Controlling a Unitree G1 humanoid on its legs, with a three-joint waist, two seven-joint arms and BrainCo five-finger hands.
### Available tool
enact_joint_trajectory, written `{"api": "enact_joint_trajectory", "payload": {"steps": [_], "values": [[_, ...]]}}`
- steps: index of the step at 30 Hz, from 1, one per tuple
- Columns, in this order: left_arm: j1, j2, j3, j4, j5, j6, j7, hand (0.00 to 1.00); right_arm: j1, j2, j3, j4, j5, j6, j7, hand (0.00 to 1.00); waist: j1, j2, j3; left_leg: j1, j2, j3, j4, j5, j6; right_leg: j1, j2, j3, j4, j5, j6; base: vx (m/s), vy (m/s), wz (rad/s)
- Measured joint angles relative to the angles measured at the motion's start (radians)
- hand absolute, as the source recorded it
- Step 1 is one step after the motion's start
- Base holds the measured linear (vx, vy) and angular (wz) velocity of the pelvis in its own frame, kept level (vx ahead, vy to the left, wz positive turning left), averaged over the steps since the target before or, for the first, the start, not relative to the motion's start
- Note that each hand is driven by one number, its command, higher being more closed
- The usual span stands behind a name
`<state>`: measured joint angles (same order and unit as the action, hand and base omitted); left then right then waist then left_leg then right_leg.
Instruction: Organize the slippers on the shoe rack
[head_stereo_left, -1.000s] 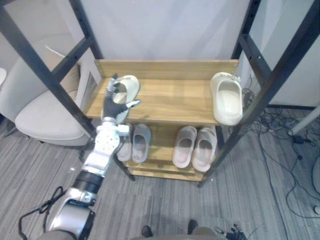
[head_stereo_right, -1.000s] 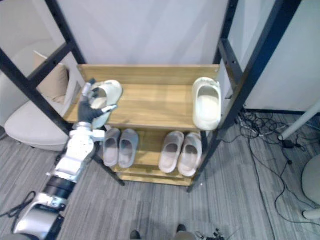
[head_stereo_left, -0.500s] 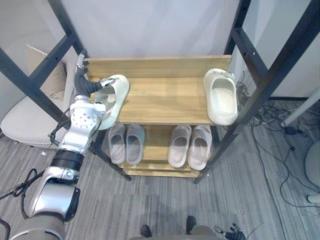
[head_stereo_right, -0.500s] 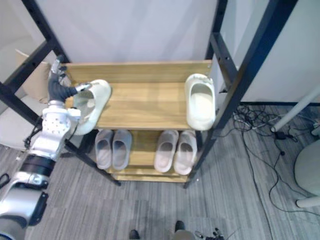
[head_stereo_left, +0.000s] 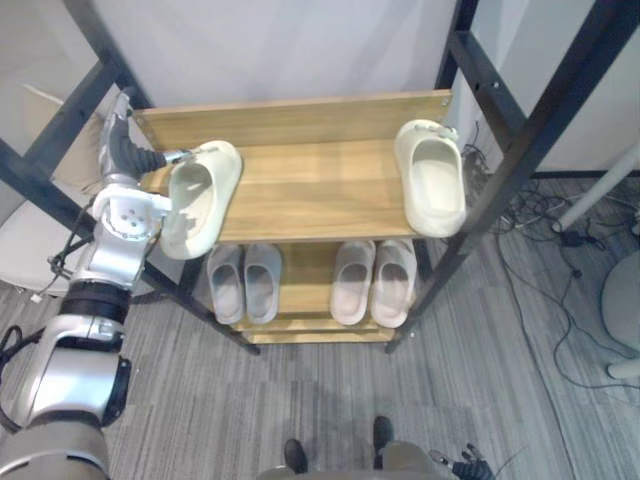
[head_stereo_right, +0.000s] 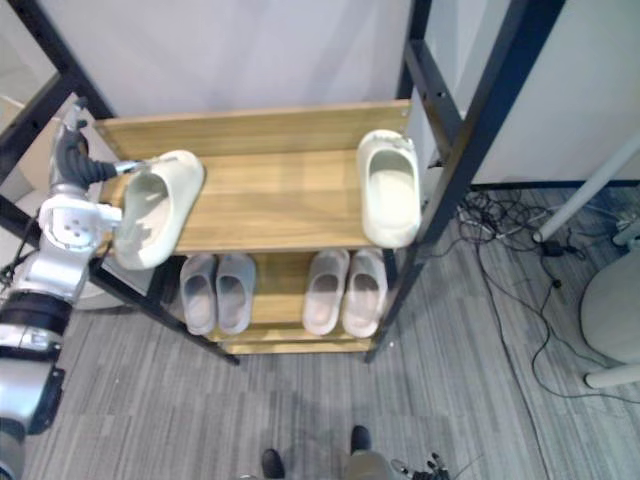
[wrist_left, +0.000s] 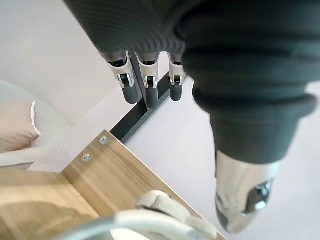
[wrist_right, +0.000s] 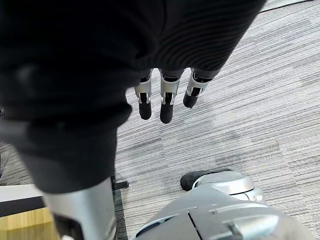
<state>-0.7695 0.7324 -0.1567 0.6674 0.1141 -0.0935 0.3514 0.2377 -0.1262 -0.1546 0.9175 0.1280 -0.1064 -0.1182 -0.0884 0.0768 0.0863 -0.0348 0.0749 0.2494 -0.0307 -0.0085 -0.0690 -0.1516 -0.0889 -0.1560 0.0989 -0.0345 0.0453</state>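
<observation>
I see my left robot hand (head_stereo_left: 128, 160) released, fingers straight, beside a cream slipper (head_stereo_left: 200, 195) overhanging the left end of the shoe rack's (head_stereo_left: 320, 195) top shelf. The second slipper (head_stereo_left: 432, 190) lies at the right end. My right robot hand (wrist_right: 167, 102) hangs relaxed above the floor (wrist_right: 250, 100).

Lower slippers (head_stereo_left: 352, 285) — far ends hidden under the top shelf (head_stereo_left: 310, 190).

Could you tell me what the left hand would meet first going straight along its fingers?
Probably the black frame bar just past the fingertips of the left hand, then the wall; depth is unclear.
</observation>
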Motion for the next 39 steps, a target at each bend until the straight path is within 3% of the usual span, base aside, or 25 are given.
{"api": "enact_joint_trajectory", "payload": {"steps": [3, 16, 33, 34, 39], "values": [[-0.001, 0.001, -0.009, 0.036, 0.044, 0.019, -0.013, 0.00, 0.000, -0.002, 0.000, 0.000, 0.001, 0.000, 0.001, 0.00, 0.000, 0.006, 0.004, -0.001, -0.001, -0.009, 0.000, 0.000, 0.000, 0.001, -0.001, -0.005, 0.000, 0.000, 0.000, -0.01, -0.002, 0.05], [-0.002, 0.021, -0.067, 0.062, 0.121, 0.022, -0.053, 0.00, -0.002, -0.005, 0.000, 0.000, 0.001, -0.001, 0.010, 0.00, -0.011, 0.010, 0.011, -0.007, 0.000, -0.019, 0.000, -0.001, 0.001, -0.002, -0.002, -0.013, -0.001, 0.000, 0.000, 0.00, -0.001, 0.01], [-0.057, 0.024, -0.084, 0.094, 0.117, 0.035, -0.068, 0.00, -0.004, -0.004, -0.003, 0.002, 0.002, 0.001, 0.009, 0.00, -0.029, 0.026, 0.028, -0.024, 0.000, 0.021, -0.002, -0.001, 0.001, -0.025, 0.005, 0.024, -0.038, 0.037, 0.002, 0.00, 0.002, -0.08], [-0.065, 0.024, -0.084, 0.094, 0.116, 0.035, -0.068, 1.00, -0.005, -0.004, -0.004, 0.002, 0.002, 0.002, 0.008, 0.00, -0.031, 0.026, 0.028, -0.030, 0.000, 0.022, -0.002, -0.001, 0.001, -0.030, 0.006, 0.027, -0.041, 0.042, 0.002, 0.00, -0.001, -0.05], [-0.067, 0.023, -0.084, 0.102, 0.116, 0.035, -0.068, 1.00, -0.006, -0.003, -0.005, 0.002, 0.001, 0.003, 0.005, 0.00, -0.036, 0.026, 0.028, -0.031, -0.001, 0.040, -0.002, -0.001, 0.001, -0.029, 0.008, 0.040, -0.066, 0.064, 0.002, -0.01, -0.001, -0.09]]}}
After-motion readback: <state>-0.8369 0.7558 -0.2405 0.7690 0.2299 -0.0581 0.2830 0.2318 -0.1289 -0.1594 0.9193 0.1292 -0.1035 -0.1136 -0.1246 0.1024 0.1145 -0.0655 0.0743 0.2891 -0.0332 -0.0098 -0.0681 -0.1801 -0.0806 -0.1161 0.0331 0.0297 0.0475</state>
